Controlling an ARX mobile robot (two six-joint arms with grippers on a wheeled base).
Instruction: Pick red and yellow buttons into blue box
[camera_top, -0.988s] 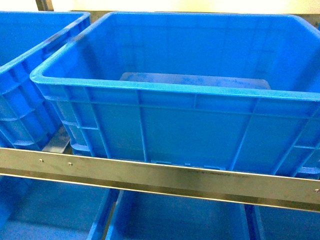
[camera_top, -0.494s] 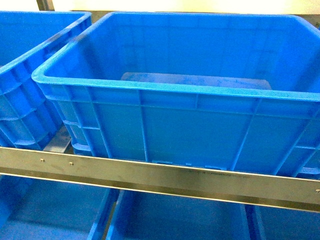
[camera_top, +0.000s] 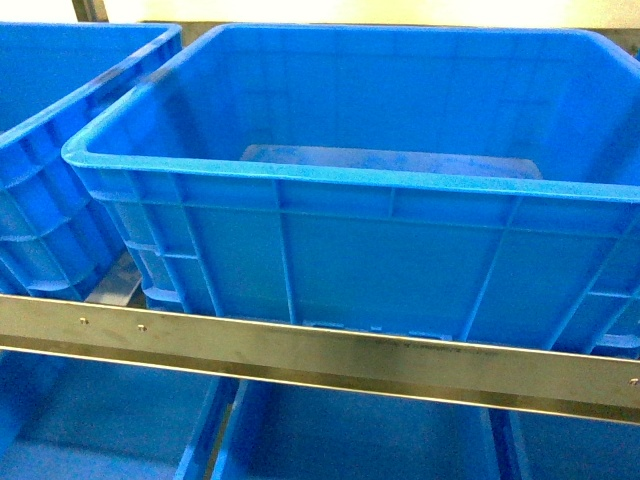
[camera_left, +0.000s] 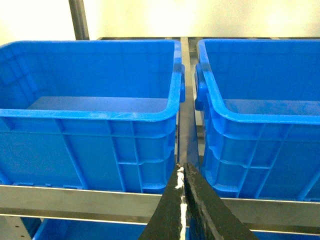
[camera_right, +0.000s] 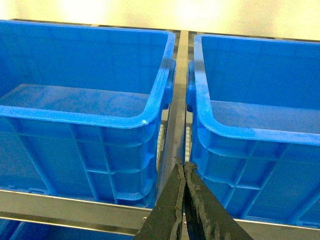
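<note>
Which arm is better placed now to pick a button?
Neither clearly: no button shows. Left tool and right tool are both shut, empty, each facing a gap between two blue crates.

The place looks like a warehouse or factory storeroom: large ribbed blue crates (camera_top: 380, 250) stand side by side on a metal rack shelf (camera_top: 300, 350), with more blue bins (camera_top: 350, 440) on the tier beneath.
</note>
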